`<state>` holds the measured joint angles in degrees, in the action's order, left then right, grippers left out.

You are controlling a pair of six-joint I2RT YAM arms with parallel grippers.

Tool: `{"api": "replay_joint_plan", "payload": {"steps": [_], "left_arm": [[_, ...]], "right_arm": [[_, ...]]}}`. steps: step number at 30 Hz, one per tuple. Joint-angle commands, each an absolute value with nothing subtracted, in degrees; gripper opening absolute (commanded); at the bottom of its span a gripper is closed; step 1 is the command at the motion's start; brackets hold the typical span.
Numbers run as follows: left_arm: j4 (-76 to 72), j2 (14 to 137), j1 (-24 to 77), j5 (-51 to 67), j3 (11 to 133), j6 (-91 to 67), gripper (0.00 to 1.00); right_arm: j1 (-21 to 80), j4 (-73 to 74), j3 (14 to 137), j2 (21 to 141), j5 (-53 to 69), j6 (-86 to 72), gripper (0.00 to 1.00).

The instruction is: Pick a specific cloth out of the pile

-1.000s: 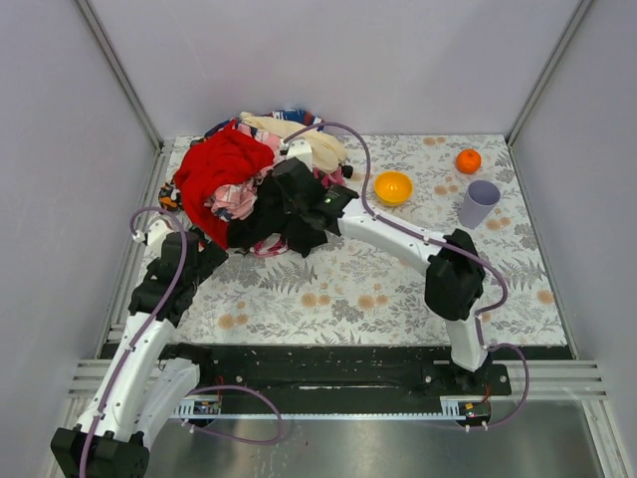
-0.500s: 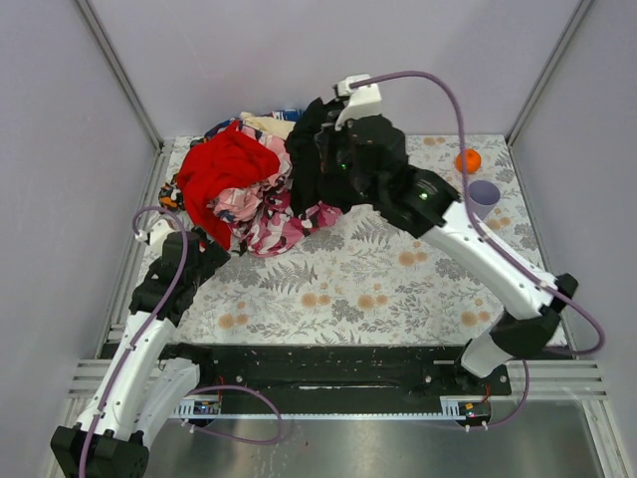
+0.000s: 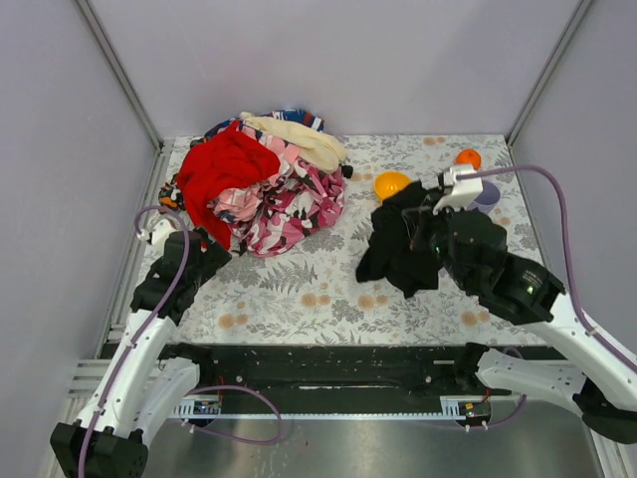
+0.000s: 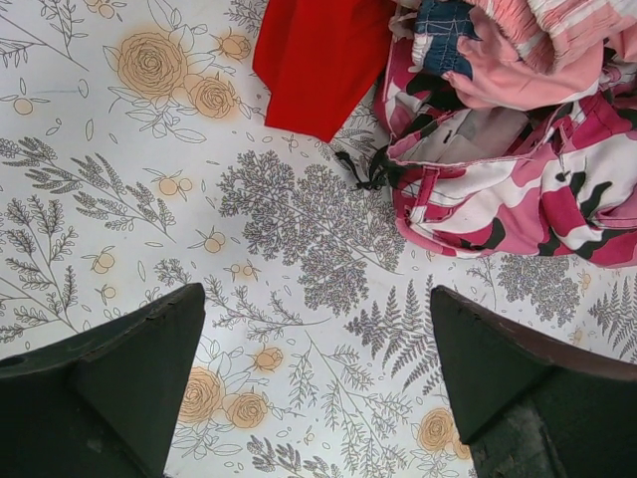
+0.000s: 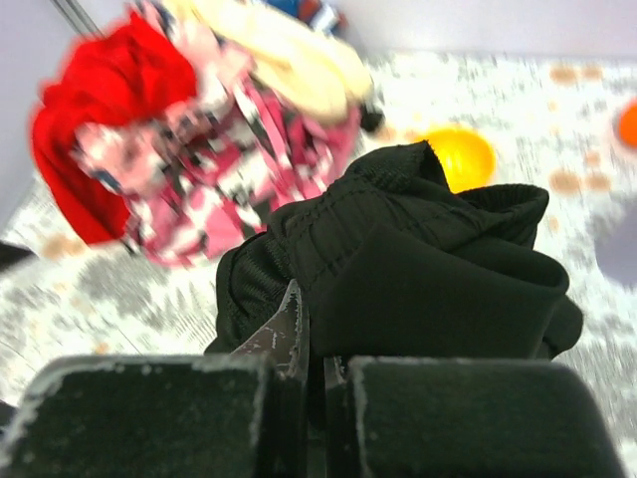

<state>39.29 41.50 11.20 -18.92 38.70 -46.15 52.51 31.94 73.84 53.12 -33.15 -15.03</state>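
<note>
The black cloth (image 3: 398,249) is seen bunched and hanging from the right gripper (image 5: 317,370). The gripper's fingers are pressed together on a fold of the cloth, with no gap left between them in the right wrist view. A gathered, ribbed edge is shown along the upper fold of the cloth in that view. The cloth is held over the right-centre of the table (image 3: 299,294), well apart from the pile (image 3: 264,184); whether its lower end touches the tabletop cannot be told. Just behind the cloth the orange bowl (image 3: 390,184) is found. Farther back and to the right a small orange ball (image 3: 468,157) and a lavender cup (image 3: 488,196) are placed, the cup being partly hidden by the right wrist. The pile is heaped at the far left of the table. It is made up of a red cloth (image 3: 224,169) on its left side, a pink-and-white patterned cloth (image 3: 294,204) at its front and a cream cloth (image 3: 299,139) across its back, with blue-and-white and orange-black prints showing at the edges. The left gripper (image 4: 317,299) is held low over the printed tabletop just beside the near left edge of the pile. Its jaws are spread wide and nothing is held between them. In its wrist view a corner of the red cloth and the patterned cloth are seen just ahead of the fingers.
</note>
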Motion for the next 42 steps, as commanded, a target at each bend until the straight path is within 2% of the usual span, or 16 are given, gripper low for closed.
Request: {"api": "replay_joint_plan", "payload": {"steps": [1,5,10,15,21,23,25,26,27,34,37,39,42], "left_arm": [[37.00,42.27,11.51,-19.07,37.97,-46.23,0.99],[37.00,43.06,11.60,-18.90,37.35,-46.49,0.99],[37.09,43.07,11.69,-17.67,37.09,-46.32,0.99],[37.88,42.19,11.78,-17.31,36.56,-46.58,0.99],[39.37,41.05,11.78,-16.09,37.09,-46.50,0.99],[39.99,40.96,11.78,-14.86,37.88,-46.14,0.99],[41.13,40.96,11.78,-13.80,38.93,-45.62,0.99],[41.92,40.87,11.78,-13.71,39.63,-45.44,0.99],[42.62,40.78,11.78,-13.80,40.33,-45.27,0.99],[45.62,39.11,11.78,-15.12,42.45,-45.26,0.99],[45.70,38.76,11.78,-14.68,42.36,-45.18,0.99],[45.88,38.50,11.78,-13.98,42.71,-44.91,0.99],[45.88,38.06,11.78,-13.45,43.07,-44.39,0.99]], "right_arm": [[52.82,35.24,62.08,47.03,-35.50,-23.19,0.00],[52.82,35.25,52.49,45.61,-36.29,-29.43,0.00],[50.28,31.30,45.28,50.96,-38.77,-32.61,0.00],[39.22,19.97,40.17,59.66,-22.09,-32.70,0.00],[35.34,13.80,41.83,73.11,-15.31,-33.05,0.36],[34.72,14.58,44.46,76.45,-13.54,-32.61,0.53],[34.72,17.65,48.41,77.08,-15.02,-32.78,0.62],[34.72,19.67,50.69,76.47,-16.60,-32.87,0.87],[34.63,21.17,52.63,75.51,-18.44,-32.70,0.99],[34.45,37.25,67.22,65.49,-28.55,-31.29,0.99],[33.14,39.98,69.96,61.97,-37.67,-30.32,0.99],[28.94,40.87,70.31,59.60,-37.28,-29.44,0.99],[17.97,40.43,68.47,56.17,-29.82,-29.97,0.99]]}}
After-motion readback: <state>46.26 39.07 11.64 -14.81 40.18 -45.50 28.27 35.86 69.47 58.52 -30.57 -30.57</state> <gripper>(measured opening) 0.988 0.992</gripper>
